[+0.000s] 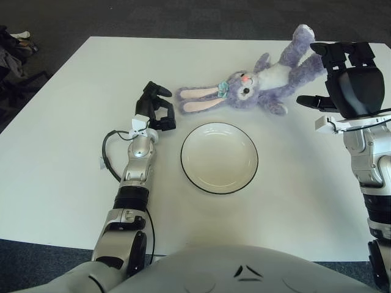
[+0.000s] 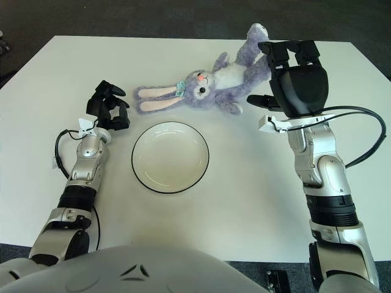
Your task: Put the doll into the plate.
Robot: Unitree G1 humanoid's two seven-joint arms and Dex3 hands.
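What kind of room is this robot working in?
Probably a lab or office, set up for testing. A plain white table stands on dark grey carpet, holding only a plush doll and a plate. Bags or gear lie on the floor to the left.

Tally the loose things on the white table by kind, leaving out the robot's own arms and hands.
Purple plush rabbit doll: 1
White round plate with a dark rim: 1
Total: 2
The plate holds nothing; the doll lies on the table beyond it, apart from it.
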